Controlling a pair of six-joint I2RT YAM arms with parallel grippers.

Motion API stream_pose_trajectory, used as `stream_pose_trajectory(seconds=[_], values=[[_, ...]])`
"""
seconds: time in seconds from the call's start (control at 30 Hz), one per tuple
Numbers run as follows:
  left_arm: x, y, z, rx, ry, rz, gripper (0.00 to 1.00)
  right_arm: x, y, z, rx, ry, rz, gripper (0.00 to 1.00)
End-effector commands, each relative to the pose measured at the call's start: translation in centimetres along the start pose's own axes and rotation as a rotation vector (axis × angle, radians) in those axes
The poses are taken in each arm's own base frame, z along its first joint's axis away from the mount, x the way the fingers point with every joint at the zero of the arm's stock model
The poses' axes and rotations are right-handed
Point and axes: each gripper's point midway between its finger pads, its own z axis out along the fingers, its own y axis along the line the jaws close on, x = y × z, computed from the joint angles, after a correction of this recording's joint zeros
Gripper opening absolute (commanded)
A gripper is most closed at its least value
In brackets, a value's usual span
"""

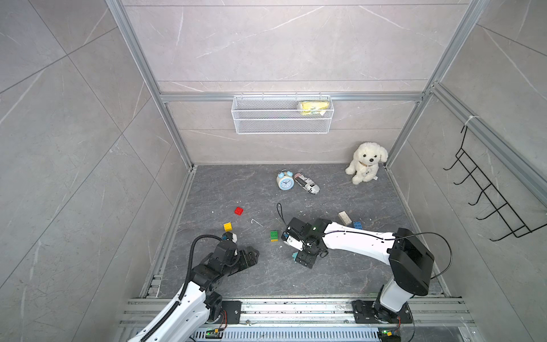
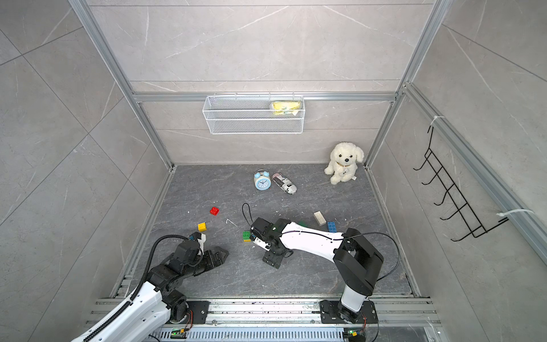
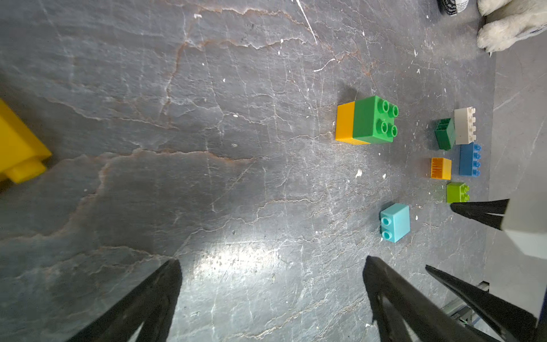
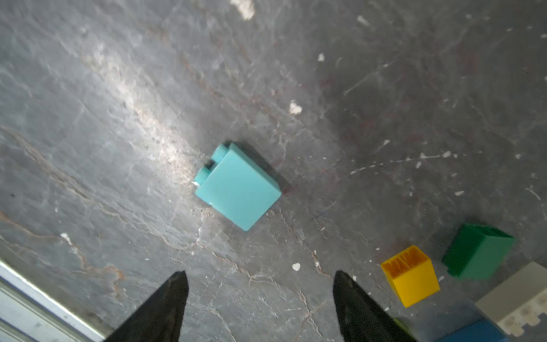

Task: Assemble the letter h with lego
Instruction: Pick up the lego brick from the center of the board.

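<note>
Slate counter, lego scattered lower-middle in both top views.
Light blue brick lies on its side, studs aimed away from the yellow brick; right claw gapes empty just short of it, left claw wide open, empty.

On the dark counter, a red brick, a yellow brick and a green-on-yellow stack are lying apart left of the middle. A white brick and a blue brick are lying just beside each other behind the right arm, whose tip is hanging over a partly hidden light-blue brick. An alarm clock and a plush dog are sitting near the back wall.
</note>
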Motion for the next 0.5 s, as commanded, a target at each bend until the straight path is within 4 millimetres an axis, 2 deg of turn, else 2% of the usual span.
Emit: stream_pose_trajectory(seconds=[0.0, 0.17, 0.3, 0.47], values=[[-0.2, -0.6, 0.0, 0.031, -0.01, 0.034, 1.0, -0.9, 0.5, 0.4, -0.018, -0.044, -0.142, 0.8], [-0.2, -0.7, -0.1, 0.04, -0.015, 0.034, 1.0, -2.3, 0.5, 2.0, -0.019, -0.079, -0.206, 0.8], [-0.2, -0.7, -0.1, 0.043, -0.014, 0.037, 0.99, -3.4, 0.4, 2.4, -0.031, -0.114, -0.231, 0.79], [-0.2, -0.7, -0.1, 0.043, -0.015, 0.04, 1.0, -3.0, 1.0, 3.3, -0.062, -0.09, -0.27, 0.75]])
